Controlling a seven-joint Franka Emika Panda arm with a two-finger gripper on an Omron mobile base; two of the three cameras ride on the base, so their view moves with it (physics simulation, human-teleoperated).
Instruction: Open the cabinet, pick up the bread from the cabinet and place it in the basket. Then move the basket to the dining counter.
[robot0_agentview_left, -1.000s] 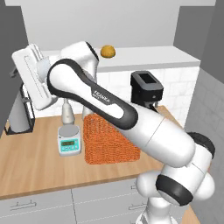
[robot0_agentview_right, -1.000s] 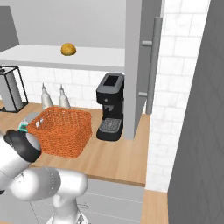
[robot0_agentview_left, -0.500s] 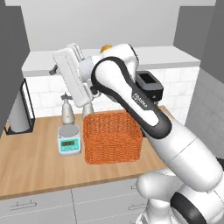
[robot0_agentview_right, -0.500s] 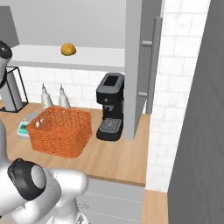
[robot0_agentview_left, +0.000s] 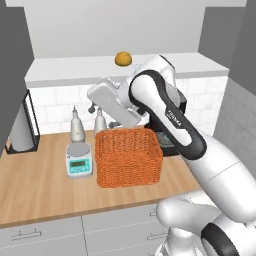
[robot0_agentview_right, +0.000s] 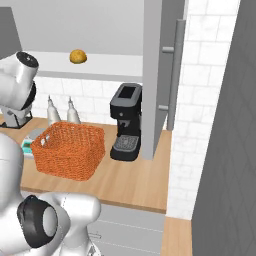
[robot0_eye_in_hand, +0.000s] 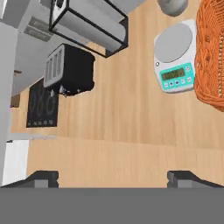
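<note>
The cabinet stands open, its right door (robot0_agentview_right: 152, 75) swung out edge-on with the long bar handle (robot0_agentview_right: 175, 75). The bread (robot0_agentview_left: 123, 58) (robot0_agentview_right: 77, 56), a small golden-tan bun, lies on the cabinet's bottom shelf (robot0_agentview_left: 60, 72). The orange wicker basket (robot0_agentview_left: 128, 156) (robot0_agentview_right: 69, 149) (robot0_eye_in_hand: 212, 52) sits empty on the wood counter below. My gripper (robot0_agentview_left: 107, 107) hangs above the counter just behind the basket's left rear corner, below the bread. In the hand view my gripper (robot0_eye_in_hand: 113, 178) is open, its fingertips (robot0_eye_in_hand: 41, 178) wide apart with nothing between them, looking down on bare counter.
A digital scale (robot0_agentview_left: 80, 160) (robot0_eye_in_hand: 175, 57) stands left of the basket, with two bottles (robot0_agentview_left: 76, 125) behind it. A paper-towel holder (robot0_agentview_left: 20, 127) is at the far left, a black coffee machine (robot0_agentview_right: 127, 121) right of the basket. A toaster (robot0_eye_in_hand: 70, 70) and hob (robot0_eye_in_hand: 41, 103) lie further along.
The arm has swung to the right, carrying the hand from over the paper-towel holder to behind the basket. The jaws have stayed open. Bread and basket have not moved.
</note>
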